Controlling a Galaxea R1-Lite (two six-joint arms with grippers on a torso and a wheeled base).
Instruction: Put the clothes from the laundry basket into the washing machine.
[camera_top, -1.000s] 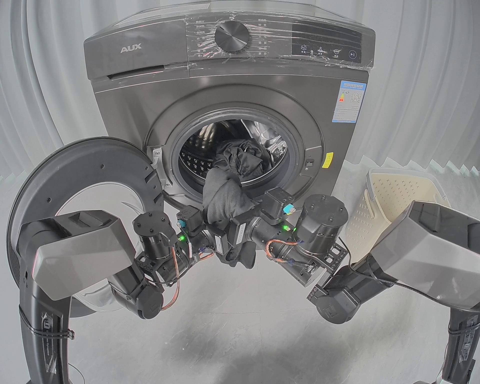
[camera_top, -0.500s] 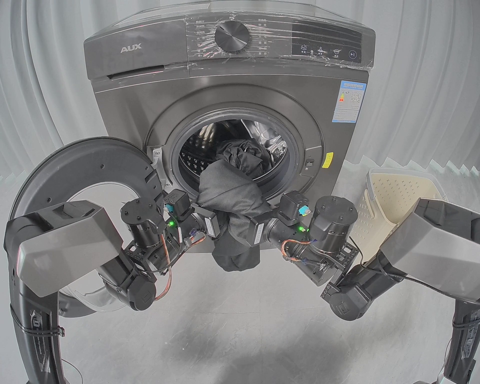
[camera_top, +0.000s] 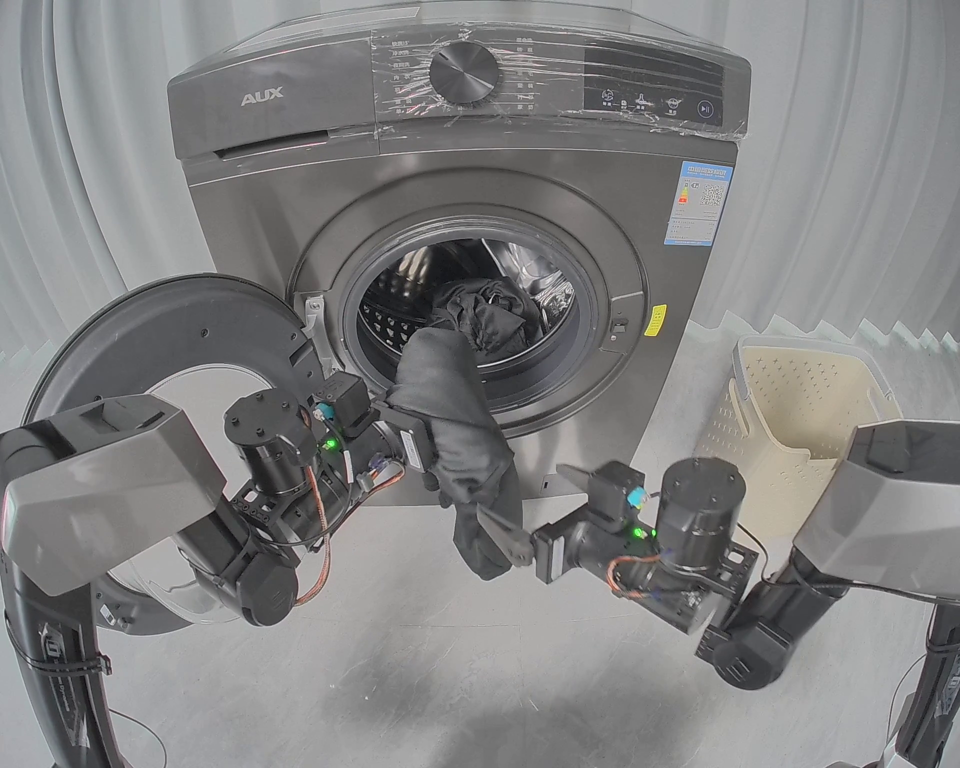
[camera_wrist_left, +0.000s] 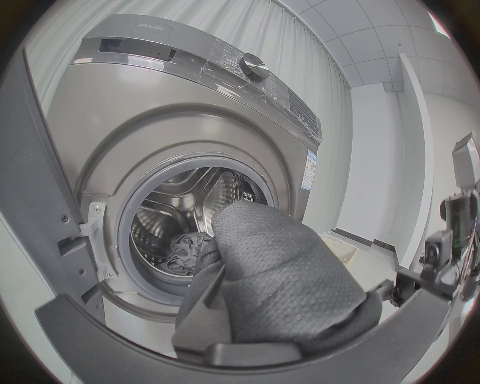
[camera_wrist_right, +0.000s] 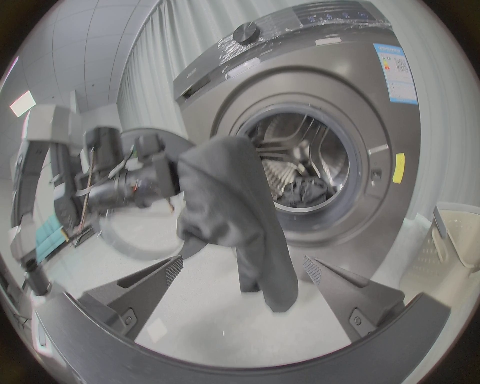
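Garment (camera_top: 450, 420), dark and long, hangs from the left gripper (camera_top: 428, 452), which is clamped on it just before the washing machine (camera_top: 450, 190) drum mouth (camera_top: 560, 300). Its top leans toward the opening and its tail drops straight down. The right gripper (camera_top: 530, 512), fingers apart, sits beside that tail, lower right.

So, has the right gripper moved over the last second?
Yes. The right gripper has dropped lower and rightward, away from the washing machine opening and off the dark garment.
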